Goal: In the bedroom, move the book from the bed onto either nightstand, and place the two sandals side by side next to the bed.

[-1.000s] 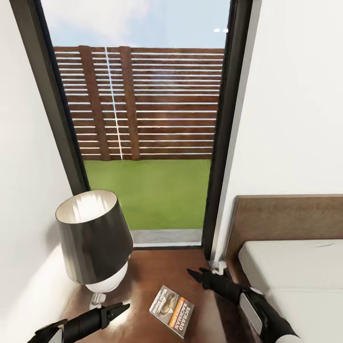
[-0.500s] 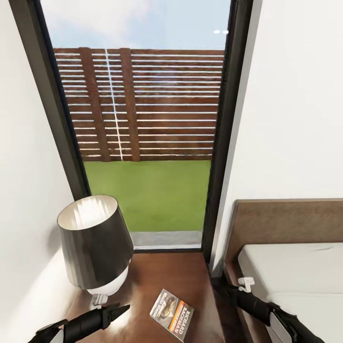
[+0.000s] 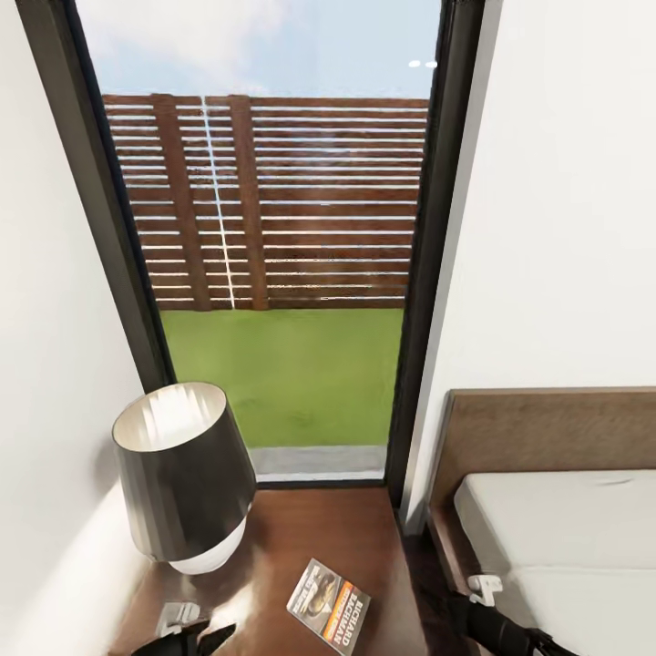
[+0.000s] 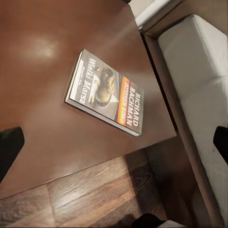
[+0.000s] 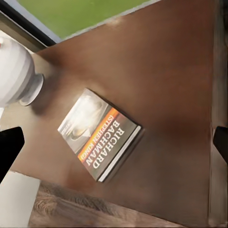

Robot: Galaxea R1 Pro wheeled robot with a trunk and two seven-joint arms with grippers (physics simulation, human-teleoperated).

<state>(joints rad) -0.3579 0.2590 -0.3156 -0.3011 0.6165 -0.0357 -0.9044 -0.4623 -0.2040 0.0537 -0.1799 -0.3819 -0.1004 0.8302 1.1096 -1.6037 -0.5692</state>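
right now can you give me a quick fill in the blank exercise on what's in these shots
1. The book lies flat on the ____, not on the bed.
2. The band across the book's cover is ____.
3. The lamp with the dark shade stands on the nightstand, on the side of the book away from the ____.
4. Through the window, a slatted fence stands beyond the ____.

Missing words: nightstand; orange; bed; grass

The head camera looks forward and down over the surface point(image 3: 301, 547), the window point(image 3: 273, 228) at 12 o'clock. Both wrist cameras look down on it from near, sharing the book point(image 4: 107, 92) with the head view.
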